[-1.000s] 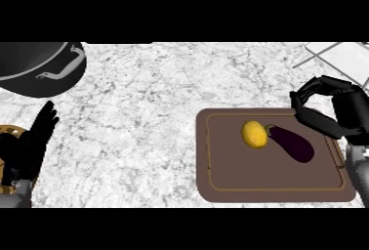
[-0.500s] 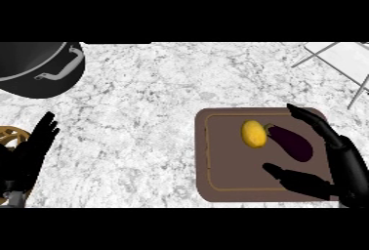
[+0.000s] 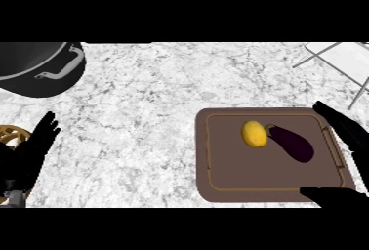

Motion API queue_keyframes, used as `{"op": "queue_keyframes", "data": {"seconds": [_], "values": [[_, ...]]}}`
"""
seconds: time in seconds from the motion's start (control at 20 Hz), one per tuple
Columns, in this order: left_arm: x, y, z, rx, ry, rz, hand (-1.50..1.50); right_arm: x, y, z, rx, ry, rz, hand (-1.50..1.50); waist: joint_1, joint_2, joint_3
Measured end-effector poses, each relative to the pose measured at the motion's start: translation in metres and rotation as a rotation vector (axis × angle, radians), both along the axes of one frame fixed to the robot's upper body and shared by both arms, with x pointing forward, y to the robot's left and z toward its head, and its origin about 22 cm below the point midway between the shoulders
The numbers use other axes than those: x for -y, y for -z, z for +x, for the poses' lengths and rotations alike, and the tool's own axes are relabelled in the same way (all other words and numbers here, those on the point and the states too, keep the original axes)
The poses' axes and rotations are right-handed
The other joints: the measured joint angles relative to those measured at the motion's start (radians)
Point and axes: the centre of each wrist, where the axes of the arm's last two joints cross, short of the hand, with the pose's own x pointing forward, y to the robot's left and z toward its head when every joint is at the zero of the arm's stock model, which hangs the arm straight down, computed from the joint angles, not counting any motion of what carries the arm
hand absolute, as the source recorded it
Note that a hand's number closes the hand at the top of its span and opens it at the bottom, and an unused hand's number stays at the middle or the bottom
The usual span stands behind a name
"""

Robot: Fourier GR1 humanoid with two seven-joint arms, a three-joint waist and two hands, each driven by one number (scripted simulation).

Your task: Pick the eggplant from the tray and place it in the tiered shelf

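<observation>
Approach is the step in hand: the black right hand (image 3: 344, 161) spreads open to the right of the dark purple eggplant (image 3: 292, 144) lying untouched on the brown rectangular tray (image 3: 216, 161), so next it must lower and close.

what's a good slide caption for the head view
Open right hand beside dark purple eggplant and yellow lemon on brown tray; left hand rests at left edge.

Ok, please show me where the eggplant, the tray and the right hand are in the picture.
eggplant (image 3: 292, 143): head view, on the middle of its purple body.
tray (image 3: 225, 171): head view, on a bare part of its brown surface, left of the fruit.
right hand (image 3: 344, 126): head view, on an extended finger at the tray's right edge.
</observation>
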Motion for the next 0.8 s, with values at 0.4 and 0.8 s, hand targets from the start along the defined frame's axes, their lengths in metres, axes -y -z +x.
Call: {"op": "queue_keyframes", "data": {"seconds": [0.4, 0.8], "values": [[0.001, -0.003, 0.003, 0.004, 0.016, -0.005, 0.0, -0.014, -0.022, 0.005, -0.226, -0.023, -0.365, -1.5, 0.015, 0.003, 0.001], [0.001, 0.002, 0.0, 0.004, 0.012, -0.006, 0.0, -0.018, -0.02, 0.032, -0.303, -0.009, -0.497, -1.5, 0.012, 0.003, 0.003]]}}
